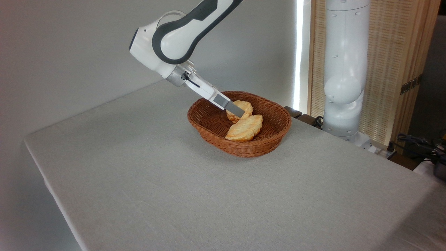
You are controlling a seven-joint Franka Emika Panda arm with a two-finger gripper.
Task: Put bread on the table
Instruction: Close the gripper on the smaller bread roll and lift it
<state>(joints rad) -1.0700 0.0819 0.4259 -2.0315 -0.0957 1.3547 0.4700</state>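
The bread, a small round golden bun with a flaky edge, sits tilted in the brown wicker basket, its orange underside showing at the bottom. My gripper reaches down into the basket from the upper left. Its near finger lies across the front of the bun and the far finger is hidden behind it, so the bun looks pinched between them. The table is covered in a plain light grey cloth and the basket stands on its far middle part.
A longer leaf-shaped pastry lies in the basket just in front of the bun, touching it. The arm's white base column rises at the back right beside a wooden panel. Cables and dark gear lie off the table's right edge.
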